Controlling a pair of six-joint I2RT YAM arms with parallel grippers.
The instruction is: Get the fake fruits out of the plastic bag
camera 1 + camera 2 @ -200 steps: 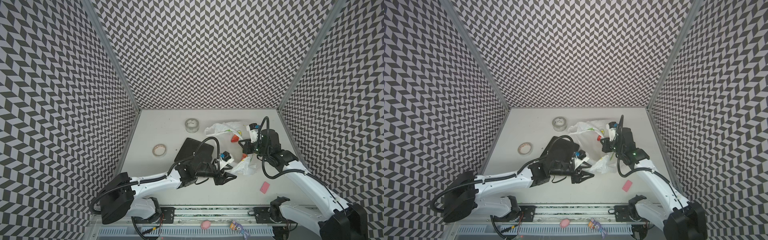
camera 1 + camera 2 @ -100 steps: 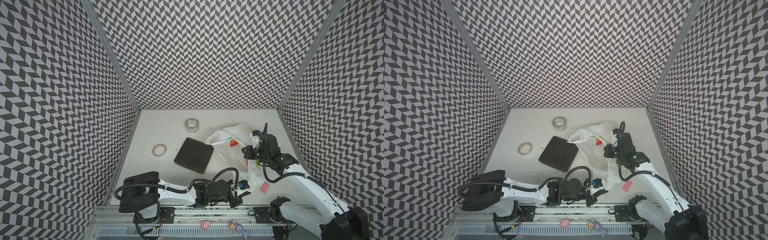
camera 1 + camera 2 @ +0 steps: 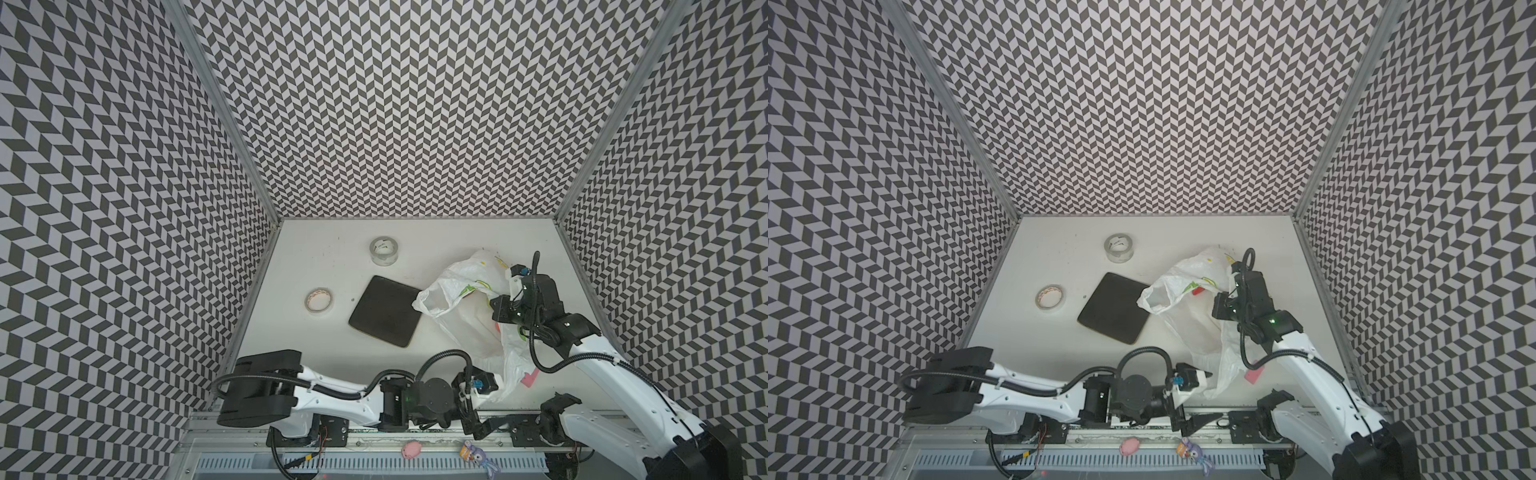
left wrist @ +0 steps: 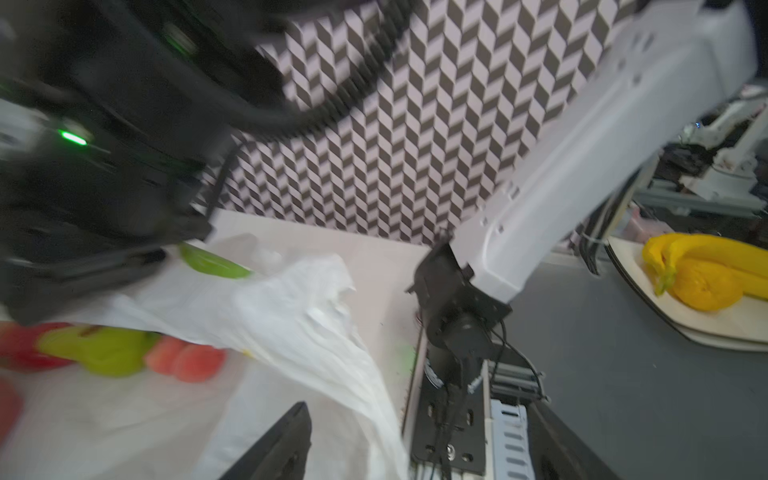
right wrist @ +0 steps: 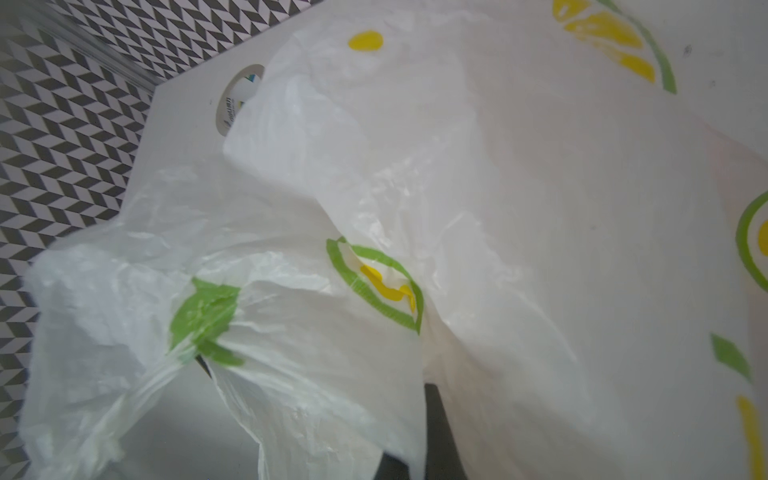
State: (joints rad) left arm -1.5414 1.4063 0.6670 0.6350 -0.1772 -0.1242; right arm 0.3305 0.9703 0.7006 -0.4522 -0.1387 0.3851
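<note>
In both top views the plastic bag (image 3: 461, 316) (image 3: 1187, 328) sprawls over the right half of the white surface (image 3: 332, 345), its upper end raised and its lower corner trailing toward the bottom of the frame. The right end effector (image 3: 500, 309) is closed on a gathered fold at the bag's raised end. The right wrist view shows the lemon-printed plastic bunched tightly where it is pinched. The left end effector (image 3: 1206, 397) lies low at the lower centre of the frame with its fingers spread wide. The bag's trailing corner hangs between them, and neither finger visibly presses it. The fake fruits (image 4: 108, 351) appear at the left of the left wrist view as a blurred cluster of red, green and pinkish-orange, tucked under the bag's white edge. I cannot tell whether they lie wholly inside. A black square mat (image 3: 386, 311) sits just left of the bag, whose tip overlaps its corner. A clear tape roll (image 3: 383, 250) and a tan tape roll (image 3: 319, 301) lie further toward the upper left.
</note>
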